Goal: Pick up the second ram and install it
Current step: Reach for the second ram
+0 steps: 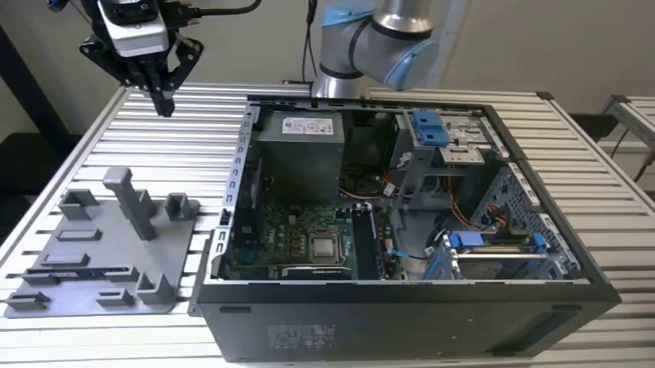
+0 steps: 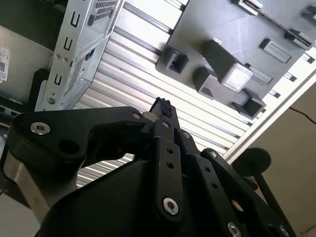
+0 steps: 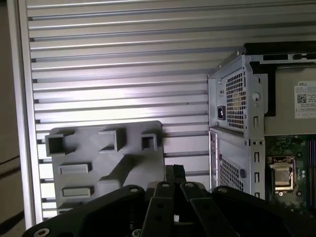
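The second ram is a thin dark stick with a bluish stretch. It lies in a slot near the front of the grey fixture plate at the exterior view's left. My gripper hangs high over the slatted table behind that plate, fingers pointing down. It is shut with nothing in it. Both wrist views look past the closed gripper down at the fixture plate.
The open computer case lies right of the plate, with the motherboard, silver processor and grey power supply inside. Upright pegs rise from the plate. The case's corner stands close beside the plate.
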Tool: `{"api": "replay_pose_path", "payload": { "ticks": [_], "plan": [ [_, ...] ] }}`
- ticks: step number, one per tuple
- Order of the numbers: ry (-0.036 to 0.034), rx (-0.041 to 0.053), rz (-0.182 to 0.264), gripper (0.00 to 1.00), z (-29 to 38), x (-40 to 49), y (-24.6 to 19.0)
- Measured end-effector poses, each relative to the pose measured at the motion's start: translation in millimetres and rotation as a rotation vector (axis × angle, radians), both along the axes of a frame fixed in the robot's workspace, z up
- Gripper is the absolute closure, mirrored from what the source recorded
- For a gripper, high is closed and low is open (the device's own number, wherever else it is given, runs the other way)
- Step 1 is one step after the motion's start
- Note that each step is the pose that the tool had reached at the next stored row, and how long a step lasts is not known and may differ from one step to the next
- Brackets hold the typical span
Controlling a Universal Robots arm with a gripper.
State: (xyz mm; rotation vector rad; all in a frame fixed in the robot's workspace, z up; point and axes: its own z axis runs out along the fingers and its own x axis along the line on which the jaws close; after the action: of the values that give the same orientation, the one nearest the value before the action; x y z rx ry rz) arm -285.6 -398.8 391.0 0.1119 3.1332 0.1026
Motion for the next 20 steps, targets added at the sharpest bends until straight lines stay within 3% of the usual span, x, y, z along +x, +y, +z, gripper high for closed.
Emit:
{"api": "replay_pose_path", "payload": {
  "ticks": [15,20],
  "plan": [
    [0.0029,0.0045,0.002,0.89,-0.7,-47.9,0.0],
    [0.0030,0.0045,0.029,0.89,-1.8,-56.3,0.0]
  ]
}}
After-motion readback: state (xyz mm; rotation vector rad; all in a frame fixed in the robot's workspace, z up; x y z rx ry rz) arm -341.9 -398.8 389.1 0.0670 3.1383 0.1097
